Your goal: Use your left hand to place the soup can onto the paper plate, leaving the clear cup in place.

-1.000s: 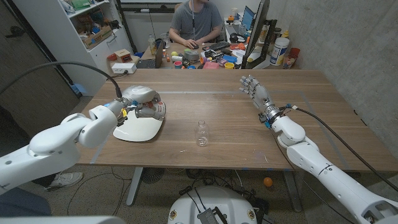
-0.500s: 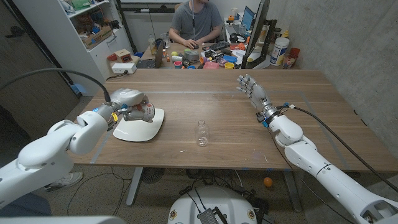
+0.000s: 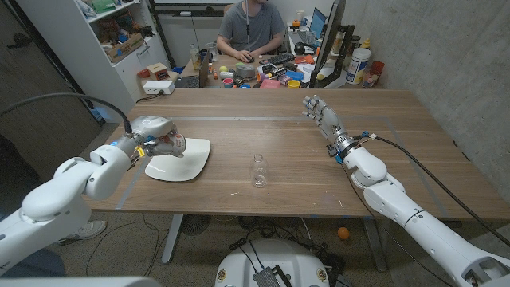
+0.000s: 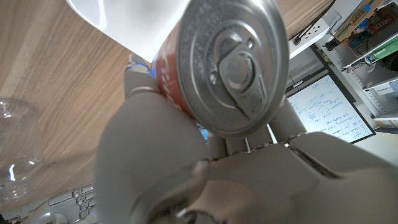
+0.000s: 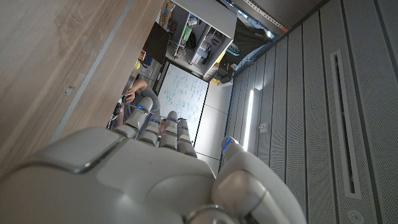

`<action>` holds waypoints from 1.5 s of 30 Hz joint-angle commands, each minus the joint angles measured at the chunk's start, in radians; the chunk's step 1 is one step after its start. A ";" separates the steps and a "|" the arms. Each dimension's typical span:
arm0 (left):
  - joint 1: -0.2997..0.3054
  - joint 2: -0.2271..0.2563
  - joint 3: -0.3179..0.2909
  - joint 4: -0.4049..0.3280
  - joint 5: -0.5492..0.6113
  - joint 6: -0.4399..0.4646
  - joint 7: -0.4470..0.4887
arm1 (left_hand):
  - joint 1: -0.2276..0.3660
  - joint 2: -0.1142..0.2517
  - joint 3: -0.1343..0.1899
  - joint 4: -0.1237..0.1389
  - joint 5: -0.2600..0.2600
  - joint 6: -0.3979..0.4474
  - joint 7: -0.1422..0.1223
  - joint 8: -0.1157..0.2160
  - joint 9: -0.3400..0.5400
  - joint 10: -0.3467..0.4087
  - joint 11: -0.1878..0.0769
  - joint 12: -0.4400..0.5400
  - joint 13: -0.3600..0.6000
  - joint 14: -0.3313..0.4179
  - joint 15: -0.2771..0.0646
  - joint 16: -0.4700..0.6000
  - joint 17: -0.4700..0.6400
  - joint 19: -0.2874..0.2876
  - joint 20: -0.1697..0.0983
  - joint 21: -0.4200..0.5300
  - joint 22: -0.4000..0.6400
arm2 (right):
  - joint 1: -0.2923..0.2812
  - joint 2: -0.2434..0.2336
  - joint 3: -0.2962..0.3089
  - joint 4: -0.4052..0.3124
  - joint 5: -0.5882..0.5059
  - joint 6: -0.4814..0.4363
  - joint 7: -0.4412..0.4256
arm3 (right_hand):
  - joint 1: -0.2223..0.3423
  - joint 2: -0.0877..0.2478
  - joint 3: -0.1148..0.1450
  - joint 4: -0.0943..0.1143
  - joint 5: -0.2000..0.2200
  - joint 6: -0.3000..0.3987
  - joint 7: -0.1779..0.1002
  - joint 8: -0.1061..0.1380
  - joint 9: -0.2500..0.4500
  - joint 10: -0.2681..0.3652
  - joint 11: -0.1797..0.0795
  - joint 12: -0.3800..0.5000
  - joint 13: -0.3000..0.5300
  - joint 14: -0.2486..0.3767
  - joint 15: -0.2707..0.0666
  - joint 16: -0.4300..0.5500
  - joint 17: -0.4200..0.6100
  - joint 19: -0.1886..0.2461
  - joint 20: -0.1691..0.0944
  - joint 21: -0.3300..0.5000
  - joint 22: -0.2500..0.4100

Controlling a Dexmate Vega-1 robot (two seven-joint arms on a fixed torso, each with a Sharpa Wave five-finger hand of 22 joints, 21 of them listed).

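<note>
Small clear plastic cup (image 3: 258,171) stands upright near the table's front edge, roughly mid-table, apart from both hands; in the left wrist view it shows as a blurred clear shape (image 4: 18,146).

Left of the cup, white paper plate (image 3: 179,160) lies on the brown wooden table (image 3: 279,135). Left hand (image 3: 156,137) sits at the plate's left rim, fingers wrapped around a red-labelled metal soup can (image 3: 173,144). Can is gripped, tipped over, not upright: long axis runs about level, and in the head view it sticks out of the fist toward the plate's middle. Left wrist view has the silver pull-tab lid (image 4: 231,66) facing the camera, red label behind it and the white plate (image 4: 124,25) past the far end. Whether the can touches the plate, cannot tell.

Right hand (image 3: 322,115) is well right of the cup, raised over the table's far right part, fingers apart and extended, grasping nothing. Right wrist view shows its palm (image 5: 155,168).

Beyond the far edge a person (image 3: 251,32) sits at a cluttered desk.
</note>
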 commanded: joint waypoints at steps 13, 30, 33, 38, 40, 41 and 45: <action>-0.107 0.057 0.165 0.089 0.121 0.100 0.052 | 0.187 0.179 -0.006 -0.002 -0.002 0.225 -0.150 0.008 0.006 0.282 -0.268 -0.004 0.000 0.260 -0.270 0.007 0.005 0.000 -0.037 -0.001 0.003 | -0.004 -0.005 0.003 -0.005 -0.007 -0.006 -0.015 | -0.005 0.056 0.006 0.002 0.001 0.000 0.002 -0.003 0.003 0.004 -0.004 -0.003 0.003 0.009 -0.003 -0.001 -0.001 0.010 0.001 -0.006 0.006; -0.259 0.036 0.347 0.190 0.012 0.135 0.198 | 0.180 0.182 -0.013 0.005 -0.002 0.231 -0.147 0.009 0.007 0.285 -0.268 -0.010 0.000 0.261 -0.269 0.005 0.005 0.002 -0.034 0.000 0.004 | -0.020 -0.014 0.006 -0.024 -0.012 -0.009 -0.025 | -0.005 0.056 0.006 0.002 0.001 0.000 0.002 -0.003 0.003 0.005 -0.004 -0.003 0.003 0.009 -0.003 -0.001 -0.001 0.012 0.001 -0.011 0.006; -0.291 0.044 0.390 0.204 0.003 0.142 0.206 | 0.180 0.182 -0.014 0.006 -0.002 0.230 -0.148 0.008 0.007 0.286 -0.268 -0.010 0.000 0.262 -0.269 0.005 0.006 0.003 -0.034 0.001 0.004 | -0.028 -0.018 0.010 -0.032 -0.013 -0.010 -0.032 | -0.005 0.056 0.006 0.002 0.001 0.000 0.003 -0.003 0.003 0.004 -0.003 -0.003 0.003 0.009 -0.002 -0.001 -0.002 0.012 0.001 -0.012 0.006; -0.337 0.053 0.455 0.232 -0.001 0.159 0.227 | 0.179 0.182 -0.015 0.007 -0.002 0.228 -0.149 0.007 0.007 0.285 -0.268 -0.012 0.000 0.262 -0.269 0.005 0.006 0.003 -0.034 0.001 0.004 | -0.041 -0.025 0.017 -0.044 -0.015 -0.011 -0.042 | -0.004 0.056 0.006 0.001 0.001 0.000 0.002 -0.003 0.003 0.005 -0.004 -0.003 0.003 0.010 -0.003 -0.001 -0.002 0.012 0.001 -0.013 0.006; -0.355 0.052 0.478 0.246 -0.006 0.164 0.240 | 0.179 0.182 -0.016 0.007 -0.002 0.229 -0.150 0.006 0.006 0.285 -0.268 -0.013 0.000 0.262 -0.269 0.005 0.006 0.003 -0.034 0.001 0.003 | -0.044 -0.027 0.018 -0.047 -0.015 -0.012 -0.045 | -0.005 0.056 0.006 0.002 0.001 0.000 0.002 -0.003 0.003 0.005 -0.004 -0.003 0.003 0.010 -0.003 -0.001 -0.001 0.012 0.001 -0.014 0.006; -0.363 0.052 0.488 0.252 -0.007 0.168 0.247 | 0.178 0.182 -0.016 0.007 -0.002 0.228 -0.149 0.006 0.006 0.285 -0.268 -0.013 0.000 0.262 -0.269 0.005 0.006 0.003 -0.034 0.001 0.003 | -0.044 -0.027 0.018 -0.046 -0.015 -0.011 -0.043 | -0.005 0.056 0.006 0.002 0.001 -0.001 0.004 -0.003 0.003 0.005 -0.004 -0.003 0.003 0.010 -0.002 -0.001 -0.001 0.013 0.002 -0.014 0.006; -0.394 0.057 0.529 0.269 -0.007 0.185 0.261 | 0.178 0.182 -0.017 0.008 -0.002 0.229 -0.147 0.006 0.006 0.286 -0.268 -0.013 0.000 0.262 -0.269 0.004 0.006 0.003 -0.034 0.001 0.003 | -0.046 -0.028 0.017 -0.047 -0.017 -0.010 -0.044 | -0.005 0.056 0.006 0.002 0.001 0.000 0.003 -0.003 0.003 0.005 -0.002 -0.002 0.003 0.009 -0.003 -0.001 -0.001 0.012 0.001 -0.015 0.006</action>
